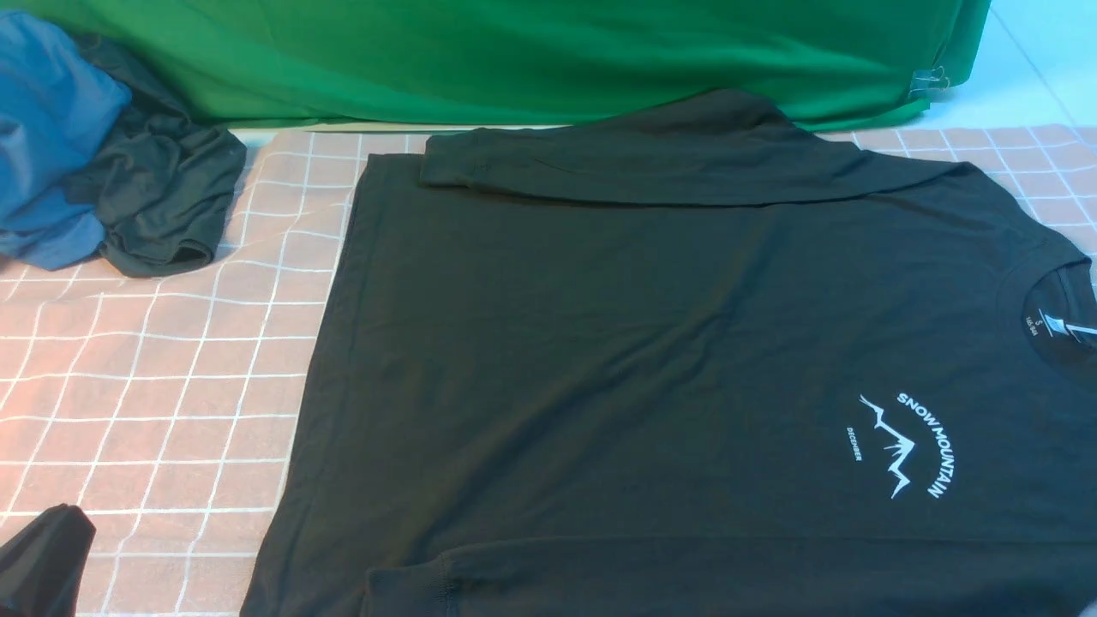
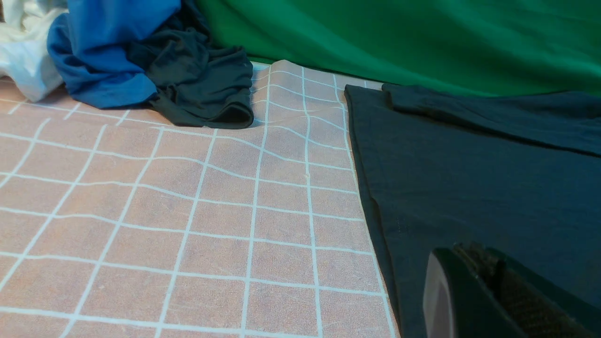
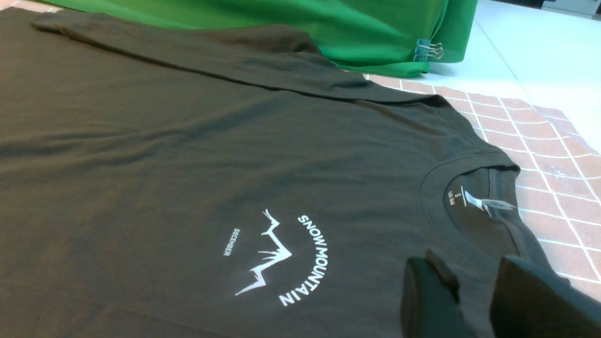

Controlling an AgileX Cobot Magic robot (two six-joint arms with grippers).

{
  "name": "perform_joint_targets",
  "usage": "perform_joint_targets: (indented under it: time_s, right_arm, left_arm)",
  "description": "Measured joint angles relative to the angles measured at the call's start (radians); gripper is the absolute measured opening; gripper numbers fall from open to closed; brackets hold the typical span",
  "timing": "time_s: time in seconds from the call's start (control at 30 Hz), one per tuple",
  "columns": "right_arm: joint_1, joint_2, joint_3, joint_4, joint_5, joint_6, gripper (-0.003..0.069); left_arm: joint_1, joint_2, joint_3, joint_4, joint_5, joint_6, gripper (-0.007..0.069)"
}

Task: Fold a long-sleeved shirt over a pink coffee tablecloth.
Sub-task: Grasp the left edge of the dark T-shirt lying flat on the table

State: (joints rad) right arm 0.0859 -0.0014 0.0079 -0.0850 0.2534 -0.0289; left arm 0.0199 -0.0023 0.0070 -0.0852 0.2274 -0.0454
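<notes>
Long-sleeved shirt [image 1: 600, 360] lies flat, black, front upward.

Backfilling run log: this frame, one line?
shirt flat on tablecloth | far sleeve folded in | left gripper shut | right gripper open near collar

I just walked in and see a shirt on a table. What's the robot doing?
A two-armed robot is folding a black shirt that lies flat on a pink tablecloth. The far sleeve is already folded across the body, and the near one looks folded in too. The right hand hovers open by the collar. The left hand is shut near the hem end, with nothing seen in it. A pile of other clothes sits at the far left.
</notes>
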Motion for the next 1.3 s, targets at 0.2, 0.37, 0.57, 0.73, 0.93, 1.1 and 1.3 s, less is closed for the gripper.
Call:
perform_joint_targets:
  time_s: [0.2, 0.37, 0.57, 0.73, 0.93, 1.1, 1.3]
  right_arm:
    - [0.0, 0.0, 0.0, 0.0, 0.0, 0.0, 0.0247]
    - [0.0, 0.0, 0.0, 0.0, 0.0, 0.0, 0.0247]
    - [0.0, 0.0, 0.0, 0.0, 0.0, 0.0, 0.0247]
    - [0.0, 0.0, 0.0, 0.0, 0.0, 0.0, 0.0247]
    - [0.0, 0.0, 0.0, 0.0, 0.0, 0.0, 0.0247]
    - [0.0, 0.0, 0.0, 0.0, 0.0, 0.0, 0.0247]
    - [0.0, 0.0, 0.0, 0.019, -0.011, 0.004, 0.0247]
  left_arm:
    - [0.0, 0.0, 0.0, 0.0, 0.0, 0.0, 0.0014]
    - [0.0, 0.0, 0.0, 0.0, 0.0, 0.0, 0.0014]
    - [0.0, 0.0, 0.0, 0.0, 0.0, 0.0, 0.0014]
    - [0.0, 0.0, 0.0, 0.031, 0.0, 0.0, 0.0014]
    - [0.0, 0.0, 0.0, 0.117, -0.003, 0.01, 0.0014]
    - [0.0, 0.0, 0.0, 0.107, -0.143, -0.014, 0.0014]
    - [0.0, 0.0, 0.0, -0.24, -0.426, -0.216, 0.0014]
